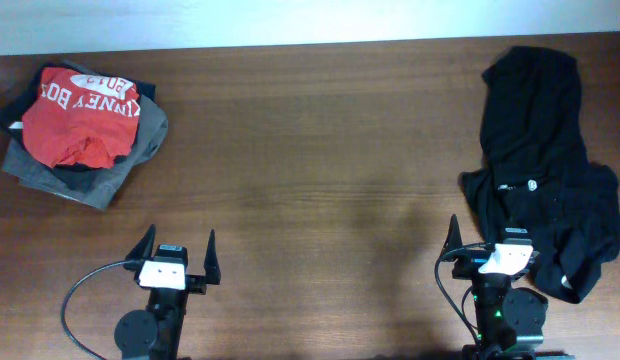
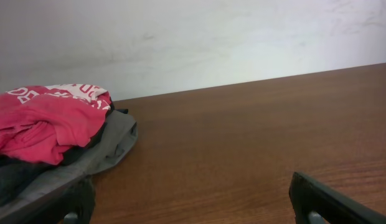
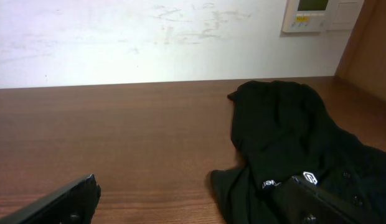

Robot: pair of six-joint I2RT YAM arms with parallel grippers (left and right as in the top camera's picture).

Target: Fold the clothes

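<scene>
A crumpled black garment [image 1: 542, 165] lies unfolded at the right side of the table, also in the right wrist view [image 3: 292, 143]. A pile of clothes with a red printed shirt [image 1: 80, 115] on top of grey and dark pieces sits at the far left, also in the left wrist view [image 2: 47, 124]. My left gripper [image 1: 178, 255] is open and empty near the front edge, well short of the pile. My right gripper [image 1: 487, 240] is open and empty, its right finger over the black garment's near edge.
The wooden table [image 1: 310, 180] stretches between the two heaps. A white wall [image 3: 149, 37] runs along the far edge, with a thermostat panel [image 3: 308, 15] on it. A wooden side panel [image 3: 373, 43] stands at the far right.
</scene>
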